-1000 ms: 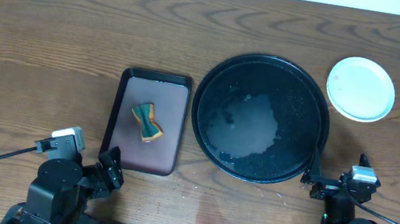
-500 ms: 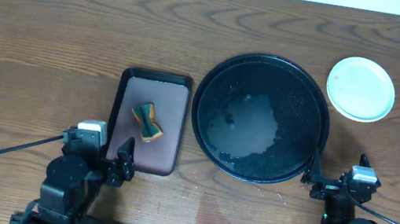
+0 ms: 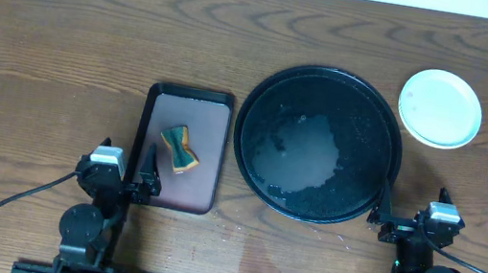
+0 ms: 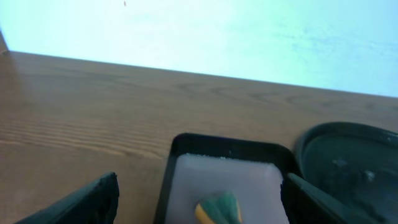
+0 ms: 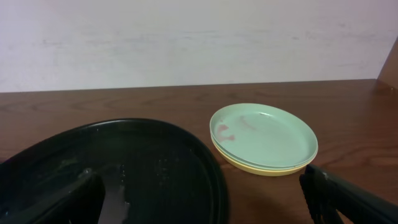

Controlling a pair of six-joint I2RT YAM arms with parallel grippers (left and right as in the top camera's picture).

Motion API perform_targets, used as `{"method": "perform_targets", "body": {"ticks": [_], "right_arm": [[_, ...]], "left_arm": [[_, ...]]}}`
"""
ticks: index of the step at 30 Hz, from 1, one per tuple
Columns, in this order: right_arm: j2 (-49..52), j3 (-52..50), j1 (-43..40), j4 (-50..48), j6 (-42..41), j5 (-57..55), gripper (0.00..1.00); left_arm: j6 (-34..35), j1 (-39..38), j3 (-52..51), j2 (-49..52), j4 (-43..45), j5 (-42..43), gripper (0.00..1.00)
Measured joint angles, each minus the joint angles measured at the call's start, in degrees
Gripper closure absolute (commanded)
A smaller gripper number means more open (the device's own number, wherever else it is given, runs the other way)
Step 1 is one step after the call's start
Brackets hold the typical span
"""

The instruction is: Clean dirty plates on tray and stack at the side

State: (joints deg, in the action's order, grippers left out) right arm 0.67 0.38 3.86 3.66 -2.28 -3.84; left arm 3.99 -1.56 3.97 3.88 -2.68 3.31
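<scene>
While spread wide and holding nothing, parked low in the overhead view: left gripper [image 3: 145, 178] at a corner of the maroon tray [image 3: 207, 121], right gripper [image 3: 386, 224] by the rim of the black tray [image 3: 363, 116]. Stacked at upper right, just off that tray: plates [image 3: 439, 108], mint over yellow, reddish smear on top.

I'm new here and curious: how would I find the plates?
Start at the big round black tray. Just off its far right rim sits the stack of plates. They are the only small, pale round things: mint green on top, yellow underneath.
</scene>
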Motion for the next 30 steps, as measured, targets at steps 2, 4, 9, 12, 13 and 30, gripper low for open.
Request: {"method": "perform_targets", "body": {"ticks": [2, 4, 9, 12, 13, 30], "right_arm": [[0.02, 0.0, 0.0, 0.0, 0.0, -0.04, 0.01], [0.02, 0.0, 0.0, 0.0, 0.0, -0.04, 0.01], [0.02, 0.0, 0.0, 0.0, 0.0, -0.04, 0.01], [0.02, 0.0, 0.0, 0.0, 0.0, -0.07, 0.01], [0.02, 0.0, 0.0, 0.0, 0.0, -0.04, 0.01], [0.02, 0.0, 0.0, 0.0, 0.0, -0.04, 0.01]], "left_arm": [[0.0, 0.76, -1.53, -0.83, 1.84, 0.0, 0.16], [0.0, 1.77, -2.95, -1.55, 3.37, -0.02, 0.16], [0.0, 3.1, -3.52, -2.95, 3.56, -0.02, 0.16], [0.0, 3.72, -3.52, -3.26, 2.91, -0.02, 0.16], [0.0, 3.87, -3.52, -3.26, 2.67, -0.02, 0.16], [-1.53, 4.11, -3.28, -3.3, 1.51, -0.02, 0.16]]}}
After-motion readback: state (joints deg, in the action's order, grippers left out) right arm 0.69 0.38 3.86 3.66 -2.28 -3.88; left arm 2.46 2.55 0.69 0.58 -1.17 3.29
